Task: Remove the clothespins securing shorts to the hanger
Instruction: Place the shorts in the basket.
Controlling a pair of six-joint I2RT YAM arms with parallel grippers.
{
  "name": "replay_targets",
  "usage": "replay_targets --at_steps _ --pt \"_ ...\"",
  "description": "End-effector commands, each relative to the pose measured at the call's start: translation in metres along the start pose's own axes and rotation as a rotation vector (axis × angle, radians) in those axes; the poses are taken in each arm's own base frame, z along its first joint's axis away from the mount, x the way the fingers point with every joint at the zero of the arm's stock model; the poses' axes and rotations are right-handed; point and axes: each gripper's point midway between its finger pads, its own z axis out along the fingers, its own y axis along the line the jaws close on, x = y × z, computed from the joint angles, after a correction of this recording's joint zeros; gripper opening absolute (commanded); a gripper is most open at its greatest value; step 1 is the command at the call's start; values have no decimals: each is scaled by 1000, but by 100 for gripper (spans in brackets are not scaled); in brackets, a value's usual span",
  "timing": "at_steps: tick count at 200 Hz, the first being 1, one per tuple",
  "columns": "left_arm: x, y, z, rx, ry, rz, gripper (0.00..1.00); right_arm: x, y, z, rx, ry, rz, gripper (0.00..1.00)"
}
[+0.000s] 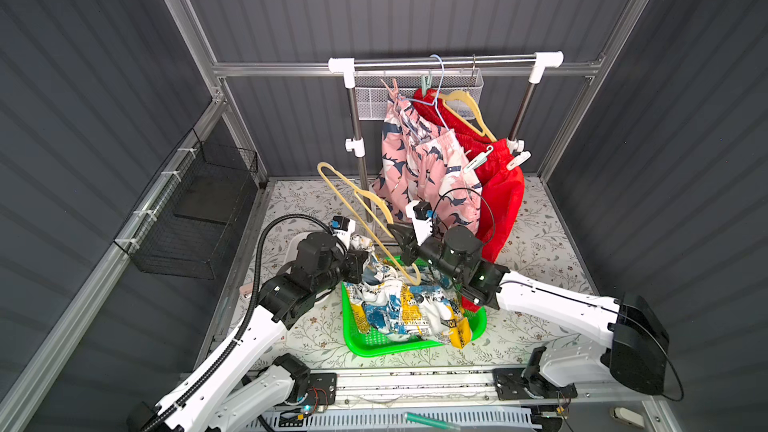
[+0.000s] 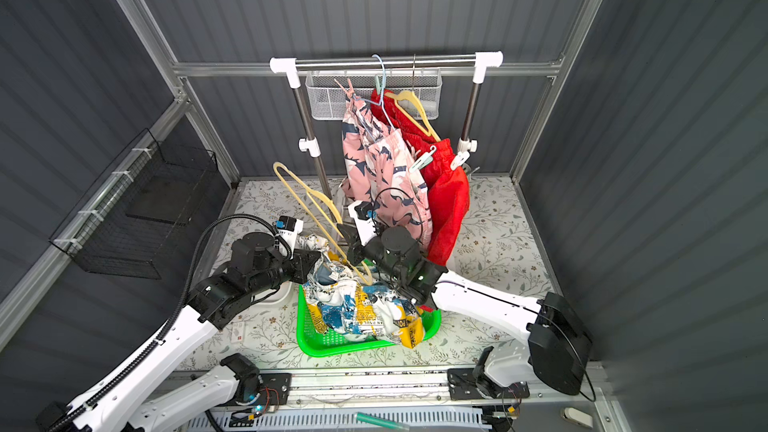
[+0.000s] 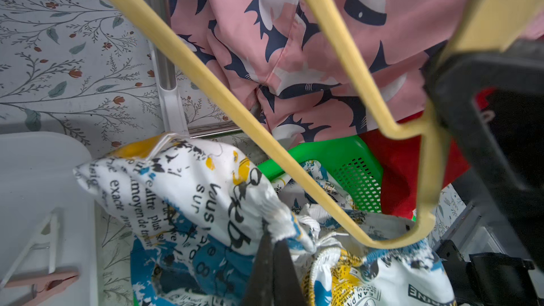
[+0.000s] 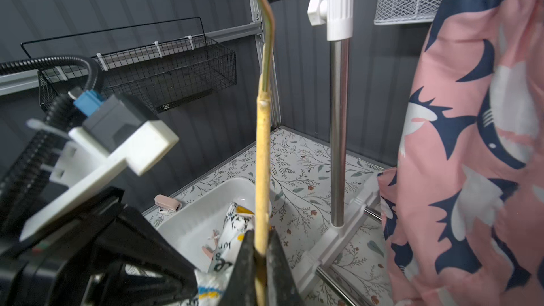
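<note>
Four slim plastic clothespins, a pink clothespin [image 1: 392, 88], a mint clothespin [image 1: 424, 84], a hooked mint clothespin [image 1: 478, 161] and a white clothespin [image 1: 518, 160], pinch the two pairs hanging below the steel rail [image 1: 444, 61]: the shark-print pink shorts [image 1: 419, 168] and the plain red shorts [image 1: 500, 189]. The third pair, the crumpled white printed shorts [image 1: 411, 309], lies in a perforated green basket [image 1: 370, 344]. The left gripper [image 3: 272, 238] is squeezed together on a fold of that cloth, and the right gripper [image 4: 260, 238] is clamped on the thin bar of a loose yellow hanger [image 4: 263, 166]. Two more, a pink peg [image 3: 44, 285] and a white peg [image 3: 38, 242], lie in a smooth white tray [image 3: 35, 172].
</note>
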Motion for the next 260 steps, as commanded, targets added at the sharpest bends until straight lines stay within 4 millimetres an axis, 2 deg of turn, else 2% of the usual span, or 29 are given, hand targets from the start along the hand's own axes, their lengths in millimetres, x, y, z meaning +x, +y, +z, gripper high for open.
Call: replay_targets --at_steps 1,45,86,126,183,197,203,207,222,247,260 --pt "10 -3 12 -8 13 9 0 -53 6 4 -34 -153 15 0" --pt "34 -19 36 -9 52 54 0 -79 5 14 -45 -209 12 0" --pt "61 -36 59 -33 100 107 0 -97 7 11 -60 -226 3 0" --pt "89 -41 87 -73 163 114 0 -107 10 -10 -66 -202 -29 0" --pt "122 -35 119 -148 253 64 2 -99 11 -54 -63 -90 -77 0" --pt "128 -34 123 -156 266 47 10 -94 10 -64 -57 -65 -79 0" --pt "130 -33 124 -155 271 43 13 -85 8 -65 -51 -38 -79 0" --pt "130 -34 125 -154 272 39 16 -91 8 -75 -51 -54 -80 0" --pt "134 -33 129 -162 287 28 21 -79 5 -85 -42 -10 -78 0" --pt "132 -36 129 -164 301 14 53 -55 2 -99 -32 47 -69 0" --pt "128 -38 125 -160 296 11 66 -44 -3 -106 -16 75 -67 0"
